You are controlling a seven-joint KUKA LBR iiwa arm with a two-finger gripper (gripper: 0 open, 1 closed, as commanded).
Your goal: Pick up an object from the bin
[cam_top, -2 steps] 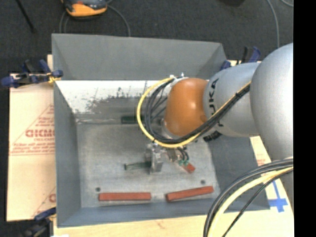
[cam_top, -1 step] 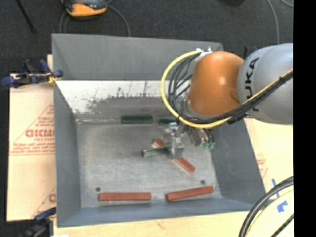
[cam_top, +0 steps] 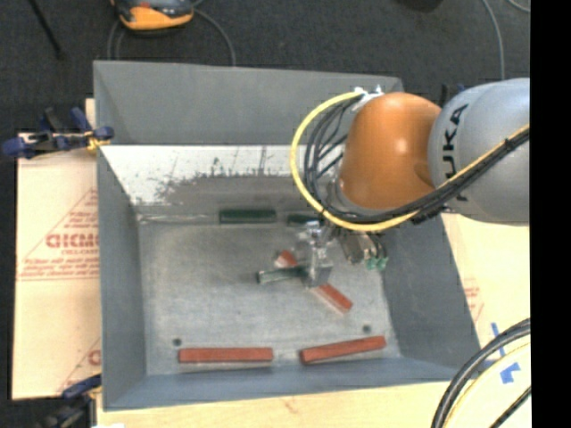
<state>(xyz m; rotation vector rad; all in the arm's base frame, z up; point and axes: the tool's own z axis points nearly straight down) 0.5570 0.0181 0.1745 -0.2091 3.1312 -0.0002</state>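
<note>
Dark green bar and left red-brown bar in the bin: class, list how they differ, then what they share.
Colour: the dark green bar is almost black, the left red-brown bar rusty red. Length: the dark green bar looks shorter than the left red-brown bar. Place: the dark green bar lies by the bin's back wall, the left red-brown bar by its front wall. Both are slim, straight and lie flat.

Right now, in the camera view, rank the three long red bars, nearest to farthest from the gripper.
1. diagonal long red bar: beneath the gripper, its ends showing on both sides.
2. right-hand long red bar: along the front wall, view's right.
3. left-hand long red bar: along the front wall, view's left.
</note>
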